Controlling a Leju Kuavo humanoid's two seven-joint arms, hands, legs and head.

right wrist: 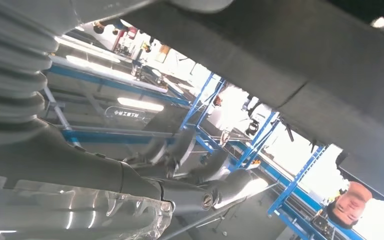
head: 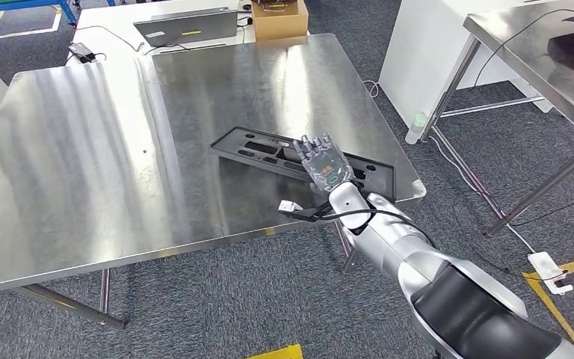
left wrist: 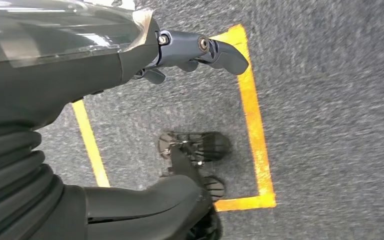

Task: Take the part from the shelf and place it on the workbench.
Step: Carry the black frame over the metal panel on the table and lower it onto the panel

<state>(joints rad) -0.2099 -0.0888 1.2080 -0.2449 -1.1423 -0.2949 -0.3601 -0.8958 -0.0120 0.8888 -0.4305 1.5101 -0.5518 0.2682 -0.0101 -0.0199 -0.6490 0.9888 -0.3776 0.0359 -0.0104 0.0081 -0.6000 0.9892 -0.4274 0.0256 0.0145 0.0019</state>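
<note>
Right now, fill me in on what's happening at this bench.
The long dark plastic part lies flat on the steel workbench, near its front right corner. The right robot hand is stretched out over the part with its fingers spread; whether it touches the part cannot be told. The left robot hand hangs by the robot's side above the grey carpet, holding nothing. A laptop sits on the white table behind.
</note>
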